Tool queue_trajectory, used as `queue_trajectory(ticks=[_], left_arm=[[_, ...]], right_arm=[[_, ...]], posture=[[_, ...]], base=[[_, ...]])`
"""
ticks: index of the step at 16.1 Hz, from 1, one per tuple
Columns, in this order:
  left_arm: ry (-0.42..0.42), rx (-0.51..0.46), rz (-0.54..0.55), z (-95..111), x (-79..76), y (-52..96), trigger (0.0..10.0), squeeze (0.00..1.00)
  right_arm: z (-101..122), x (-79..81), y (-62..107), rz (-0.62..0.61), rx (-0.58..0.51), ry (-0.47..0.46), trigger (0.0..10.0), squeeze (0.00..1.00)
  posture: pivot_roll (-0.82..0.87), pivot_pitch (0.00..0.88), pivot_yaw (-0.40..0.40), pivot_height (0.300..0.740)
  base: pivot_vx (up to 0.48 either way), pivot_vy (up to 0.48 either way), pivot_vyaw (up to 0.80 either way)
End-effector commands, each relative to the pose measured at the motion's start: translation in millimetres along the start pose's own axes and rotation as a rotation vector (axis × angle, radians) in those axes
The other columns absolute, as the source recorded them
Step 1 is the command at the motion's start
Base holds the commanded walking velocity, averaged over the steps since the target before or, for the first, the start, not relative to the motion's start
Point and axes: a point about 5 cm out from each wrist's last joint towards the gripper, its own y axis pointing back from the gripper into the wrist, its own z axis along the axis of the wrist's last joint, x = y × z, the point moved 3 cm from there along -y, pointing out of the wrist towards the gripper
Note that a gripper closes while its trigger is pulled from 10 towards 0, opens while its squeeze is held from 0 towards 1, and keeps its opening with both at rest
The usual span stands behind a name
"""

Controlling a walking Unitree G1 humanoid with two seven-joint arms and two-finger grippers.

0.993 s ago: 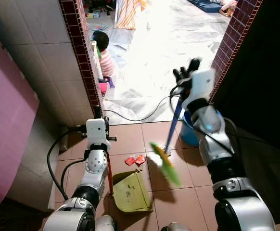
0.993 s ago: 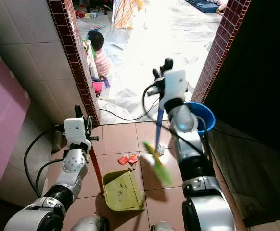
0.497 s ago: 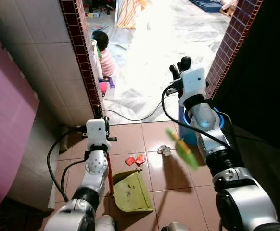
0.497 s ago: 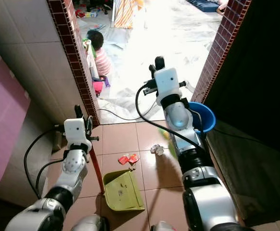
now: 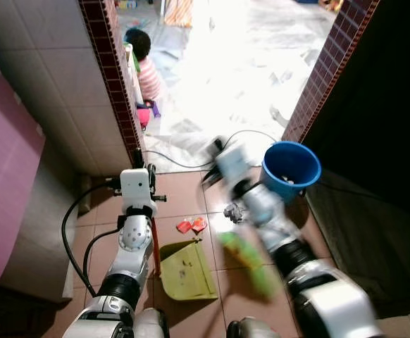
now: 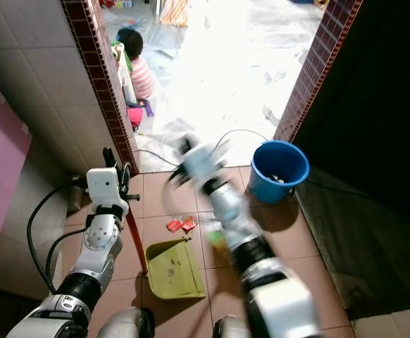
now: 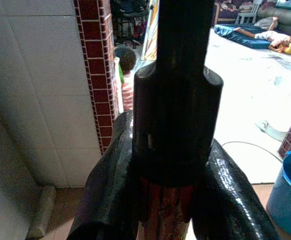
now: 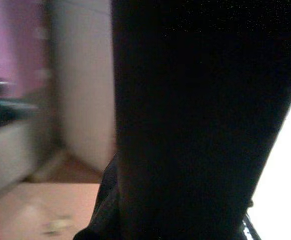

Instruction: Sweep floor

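The robot stood on a brown tiled floor (image 5: 191, 197) at a doorway, holding 2 tools. Its left gripper (image 7: 170, 190) was clamped on the red handle (image 5: 156, 255) of a yellow-green dustpan (image 5: 187, 270), which rested on the tiles in front of it. The right gripper (image 5: 222, 156) was blurred in motion; a dark shaft ran between its fingers in the wrist view, so it appeared to grip the broom, whose green head (image 5: 249, 263) smeared low beside the dustpan's right edge. Little had reached the pan, by my reckoning: red wrappers (image 5: 191, 224) lay just beyond its lip, and a pale crumpled scrap (image 5: 232, 211) sat further right. A blue bucket (image 5: 290, 170) stood near the brick door frame. A small person (image 5: 144, 67) sat outside.
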Motion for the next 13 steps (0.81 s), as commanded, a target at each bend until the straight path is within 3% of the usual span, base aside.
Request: queue_trajectory(ticks=[1, 3, 6, 9, 10, 13], left_arm=[[-0.017, 0.072, -0.015, -15.3, -1.8, 7.5, 10.0, 0.0], [-0.011, 0.077, -0.006, -15.1, -0.7, 6.4, 10.0, 0.0], [-0.013, 0.054, 0.075, -8.0, 8.7, 1.5, 10.0, 0.0], [0.003, 0.008, 0.057, 6.8, 5.8, -5.5, 10.0, 0.0], [0.004, -0.041, 0.04, 20.5, 3.7, -6.6, 10.0, 0.0], [0.016, -0.137, 0.05, 46.5, 11.6, -1.0, 10.0, 0.0]], right_arm=[[15.6, 1.0, -3.5, 0.032, -0.08, 0.026, 10.0, 0.0], [16.0, 12.7, 1.5, 0.126, -0.093, 0.036, 10.0, 0.0], [17.7, 16.9, 13.9, 0.214, -0.108, 0.04, 10.0, 0.0], [37.6, 1.5, 21.9, 0.084, -0.198, 0.009, 10.0, 0.0], [51.3, -5.3, 26.2, -0.004, -0.244, -0.018, 10.0, 0.0], [79.6, -18.7, 35.5, -0.148, -0.332, 0.074, 10.0, 0.0]], posture=[[0.03, 0.125, -0.005, 0.74], [0.02, 0.121, -0.005, 0.74], [0.0, 0.106, -0.006, 0.74], [-0.01, 0.082, -0.002, 0.74], [-0.02, 0.077, 0.002, 0.74], [-0.04, 0.069, 0.026, 0.74]], base=[[0.0, 0.0, 0.0], [0.0, 0.0, 0.0], [0.0, 0.0, 0.0], [0.0, 0.0, 0.0], [0.0, 0.0, 0.0], [0.0, 0.0, 0.0]])
